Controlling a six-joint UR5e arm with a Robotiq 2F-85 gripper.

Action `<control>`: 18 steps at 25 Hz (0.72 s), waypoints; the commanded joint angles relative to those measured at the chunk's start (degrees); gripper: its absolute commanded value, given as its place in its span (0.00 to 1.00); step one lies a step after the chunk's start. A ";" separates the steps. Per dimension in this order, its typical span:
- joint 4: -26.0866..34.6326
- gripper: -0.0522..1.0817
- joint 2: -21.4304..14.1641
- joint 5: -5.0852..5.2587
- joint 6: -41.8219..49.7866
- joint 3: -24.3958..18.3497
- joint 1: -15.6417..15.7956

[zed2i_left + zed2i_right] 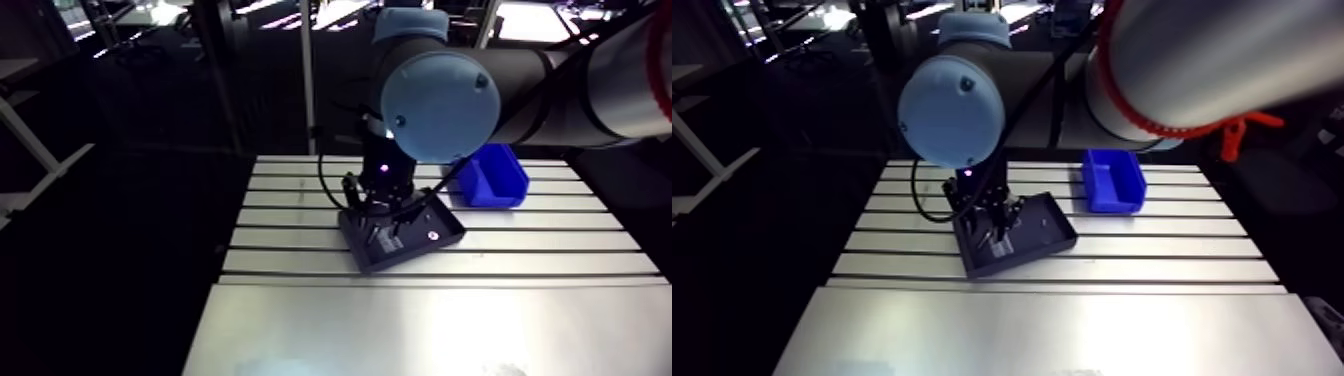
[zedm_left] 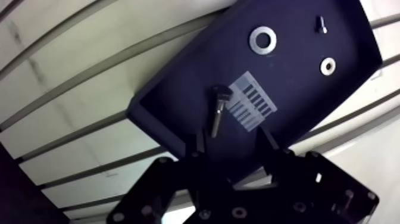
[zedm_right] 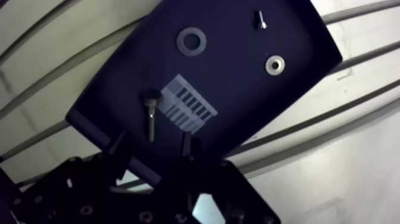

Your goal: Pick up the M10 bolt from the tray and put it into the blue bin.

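Note:
A dark bolt [image 2: 218, 110] with a round head lies on the floor of the black tray [image 2: 286, 77], beside a white barcode label [image 2: 252, 101]. In the wrist view my gripper [image 2: 231, 143] hangs over the tray, open, with nothing between its fingers. The bolt's shank points toward the gap between the fingertips and ends just ahead of them. In the arm view the gripper [image 1: 385, 205] stands over the tray's left half. The blue bin [image 1: 487, 178] sits on the table behind and to the right of the tray.
Farther ahead in the tray lie a large washer [image 2: 262, 40], a smaller washer [image 2: 327, 65] and a small screw [image 2: 321, 24]. The tray rests askew on the slotted aluminium table [image 1: 300, 215]. A smooth plate [image 1: 400, 330] covers the table's front.

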 commanded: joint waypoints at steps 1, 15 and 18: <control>-2.02 0.45 0.86 0.37 -0.07 0.30 0.00; -3.25 0.46 1.48 0.46 -0.07 0.65 -0.17; -3.69 0.47 1.65 0.46 -0.07 0.74 -0.17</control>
